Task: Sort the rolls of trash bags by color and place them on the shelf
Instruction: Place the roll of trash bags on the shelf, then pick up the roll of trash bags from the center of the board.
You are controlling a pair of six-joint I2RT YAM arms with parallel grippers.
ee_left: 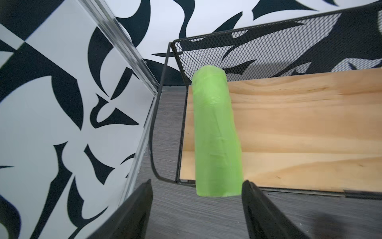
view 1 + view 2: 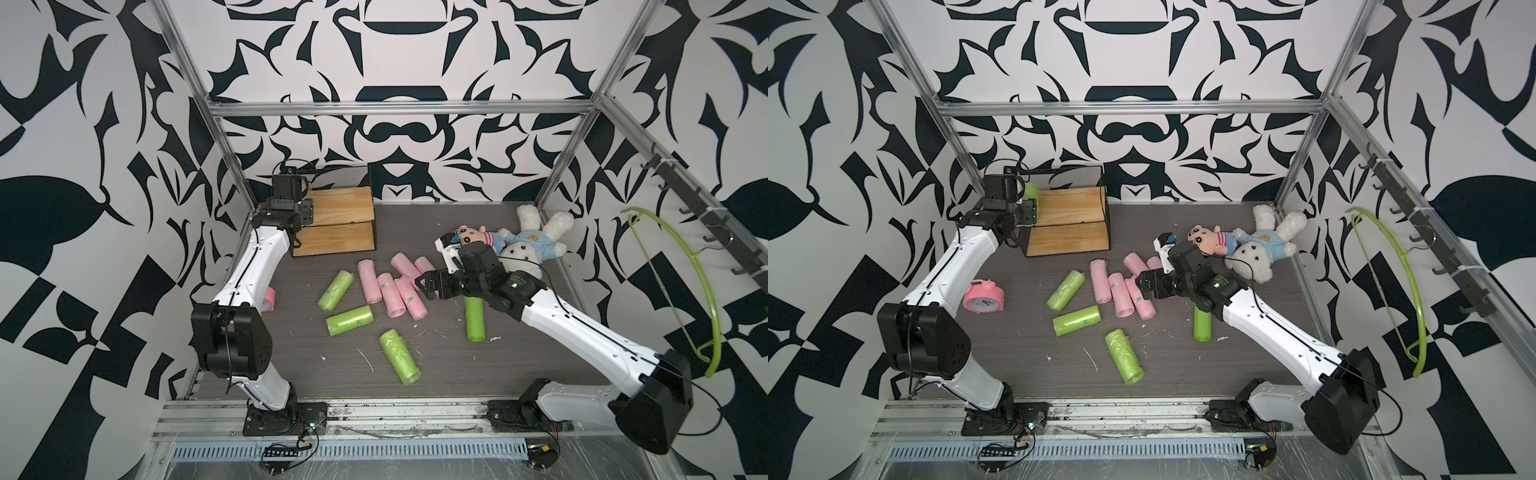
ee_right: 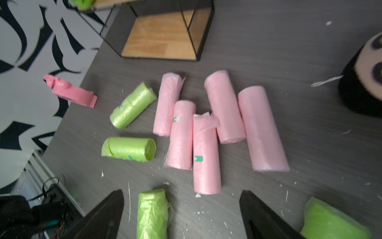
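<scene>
The shelf (image 2: 345, 203) stands at the back left. One lime-green roll (image 1: 217, 134) lies on its top board (image 1: 299, 128) at the left end, also seen in a top view (image 2: 1030, 192). My left gripper (image 1: 197, 182) is open just in front of that roll, with neither finger touching it. Several pink rolls (image 2: 395, 286) lie clustered mid-table, and several green rolls (image 2: 349, 320) lie scattered around them. My right gripper (image 2: 419, 286) hovers open at the cluster's right side, holding nothing. In the right wrist view a green roll (image 3: 152, 213) lies on the table below the open jaws.
A pink alarm clock (image 2: 984, 296) sits at the left beside the left arm. Two plush toys (image 2: 528, 241) lie at the back right, close to the right wrist. A green hanger (image 2: 681, 291) hangs on the right wall rail. White scraps dot the table (image 2: 519, 365).
</scene>
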